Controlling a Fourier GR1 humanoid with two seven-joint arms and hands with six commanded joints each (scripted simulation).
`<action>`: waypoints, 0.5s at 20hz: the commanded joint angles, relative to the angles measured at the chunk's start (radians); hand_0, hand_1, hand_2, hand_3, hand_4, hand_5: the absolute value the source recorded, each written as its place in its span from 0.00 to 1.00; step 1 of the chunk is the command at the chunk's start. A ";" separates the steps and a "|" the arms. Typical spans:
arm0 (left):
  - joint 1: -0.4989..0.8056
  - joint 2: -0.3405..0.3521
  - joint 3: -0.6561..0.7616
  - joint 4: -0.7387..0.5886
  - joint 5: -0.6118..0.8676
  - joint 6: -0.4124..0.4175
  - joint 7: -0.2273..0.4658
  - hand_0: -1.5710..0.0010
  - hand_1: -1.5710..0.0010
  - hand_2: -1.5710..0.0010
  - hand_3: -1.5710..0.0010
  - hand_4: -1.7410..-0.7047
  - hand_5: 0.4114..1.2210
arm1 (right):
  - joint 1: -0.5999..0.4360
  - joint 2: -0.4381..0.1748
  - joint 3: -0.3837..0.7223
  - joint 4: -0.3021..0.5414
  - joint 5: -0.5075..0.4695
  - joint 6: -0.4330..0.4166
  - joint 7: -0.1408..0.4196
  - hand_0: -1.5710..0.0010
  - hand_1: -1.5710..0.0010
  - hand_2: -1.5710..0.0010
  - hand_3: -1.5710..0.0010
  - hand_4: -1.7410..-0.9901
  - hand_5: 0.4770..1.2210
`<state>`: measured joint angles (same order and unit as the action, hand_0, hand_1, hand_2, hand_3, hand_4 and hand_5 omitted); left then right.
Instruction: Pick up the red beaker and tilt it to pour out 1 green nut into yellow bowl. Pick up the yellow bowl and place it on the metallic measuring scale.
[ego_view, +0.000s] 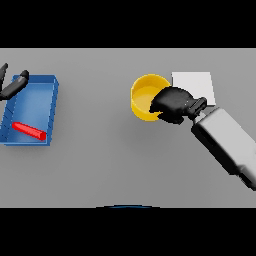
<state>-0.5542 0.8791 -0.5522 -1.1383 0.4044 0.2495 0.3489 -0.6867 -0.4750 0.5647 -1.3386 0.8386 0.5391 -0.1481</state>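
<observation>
Here the yellow bowl (145, 96) is grasped at its right rim by the right hand (172, 104), with the metallic scale (194, 85) just beside it, further right.

You had a blue tray (52, 95) lying on the grey table (100, 160), well to the left of its middle, near the left edge.

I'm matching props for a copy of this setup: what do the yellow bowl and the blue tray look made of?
Yellow bowl: probably plastic, an even, saturated colour with a faint sheen, no grain. Blue tray: likely plastic too, thin flat walls in a uniform matte blue. Neither shows a metallic glint.
</observation>
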 joint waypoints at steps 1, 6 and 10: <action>-0.007 -0.007 -0.003 -0.002 -0.001 0.007 0.015 1.00 1.00 1.00 1.00 0.99 0.34 | 0.002 -0.012 -0.007 -0.011 -0.005 0.004 -0.010 0.01 0.00 0.04 0.26 0.00 1.00; -0.006 0.003 0.001 -0.009 0.005 0.002 0.025 1.00 1.00 1.00 1.00 0.98 0.37 | -0.005 -0.063 -0.059 0.018 0.006 -0.046 -0.019 0.00 0.00 0.03 0.27 0.00 1.00; -0.014 0.007 -0.004 -0.023 -0.001 0.015 0.060 1.00 1.00 1.00 1.00 0.98 0.38 | -0.018 -0.066 -0.095 0.107 0.006 -0.096 -0.013 0.00 0.00 0.03 0.27 0.00 1.00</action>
<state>-0.5682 0.8858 -0.5556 -1.1610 0.4036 0.2652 0.4084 -0.7048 -0.5412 0.4702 -1.2307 0.8454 0.4434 -0.1594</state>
